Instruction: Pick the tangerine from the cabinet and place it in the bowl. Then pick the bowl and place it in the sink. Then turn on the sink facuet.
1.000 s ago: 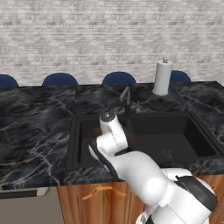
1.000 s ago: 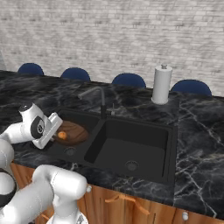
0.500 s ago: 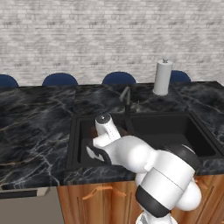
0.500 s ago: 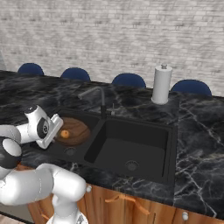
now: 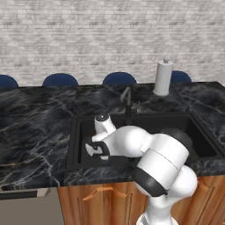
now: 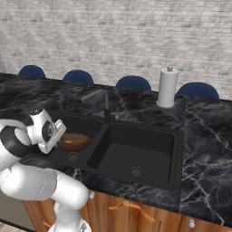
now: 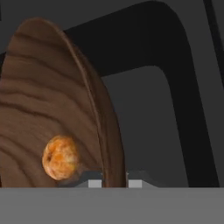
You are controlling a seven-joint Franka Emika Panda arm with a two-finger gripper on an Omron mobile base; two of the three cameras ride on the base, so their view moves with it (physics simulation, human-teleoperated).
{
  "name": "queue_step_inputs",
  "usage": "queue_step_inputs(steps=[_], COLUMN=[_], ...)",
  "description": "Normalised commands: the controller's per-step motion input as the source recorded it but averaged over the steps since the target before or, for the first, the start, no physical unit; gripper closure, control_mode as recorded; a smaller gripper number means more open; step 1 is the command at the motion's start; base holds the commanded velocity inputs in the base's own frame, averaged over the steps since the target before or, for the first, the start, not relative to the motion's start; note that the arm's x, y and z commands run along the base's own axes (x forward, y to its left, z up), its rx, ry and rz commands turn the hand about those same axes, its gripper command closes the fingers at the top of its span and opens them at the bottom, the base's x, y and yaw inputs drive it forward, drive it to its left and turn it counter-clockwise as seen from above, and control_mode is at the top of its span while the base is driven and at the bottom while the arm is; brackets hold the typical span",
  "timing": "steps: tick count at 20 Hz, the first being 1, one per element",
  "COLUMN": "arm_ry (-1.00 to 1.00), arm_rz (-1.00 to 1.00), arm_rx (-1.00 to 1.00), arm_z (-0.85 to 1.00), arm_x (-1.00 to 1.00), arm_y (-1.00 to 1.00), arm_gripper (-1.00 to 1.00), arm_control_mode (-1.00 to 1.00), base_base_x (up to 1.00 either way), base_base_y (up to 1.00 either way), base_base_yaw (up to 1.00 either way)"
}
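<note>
My pincer (image 7: 114, 183) was clenched on the rim of the wide dark-brown wooden bowl (image 7: 52, 109) w/ small orange tangerine (image 7: 61, 157) inside, low over the black two-basin sink (image 6: 149, 149); a tilt or slip could've rolled fruit out.

The white Franka arm with dark joints (image 5: 160, 162) bends low and reaches forward and down. Its two-finger gripper (image 7: 114, 183) is closed, with the two small finger tips clamped on a thin wooden rim between them.
</note>
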Motion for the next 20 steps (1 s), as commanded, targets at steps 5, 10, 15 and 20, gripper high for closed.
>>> queue_step_inputs(steps=[5,10,15,20], arm_ry=[0.12,0.07,0.00,0.00], arm_rz=[-0.04,-0.05,0.00,0.00], arm_rx=[0.03,0.05,0.11,0.14], arm_z=[-0.30,-0.27,-0.09,-0.14], arm_x=[0.00,0.00,0.06,0.20], arm_y=[0.01,0.14,0.32,0.24], arm_gripper=[1.00,1.00,1.00,1.00], arm_control_mode=[-1.00,-1.00,-1.00,-1.00], base_base_x=[0.00,0.00,0.00,0.00], base_base_y=[0.00,0.00,0.00,0.00], base_base_yaw=[0.00,0.00,0.00,0.00])
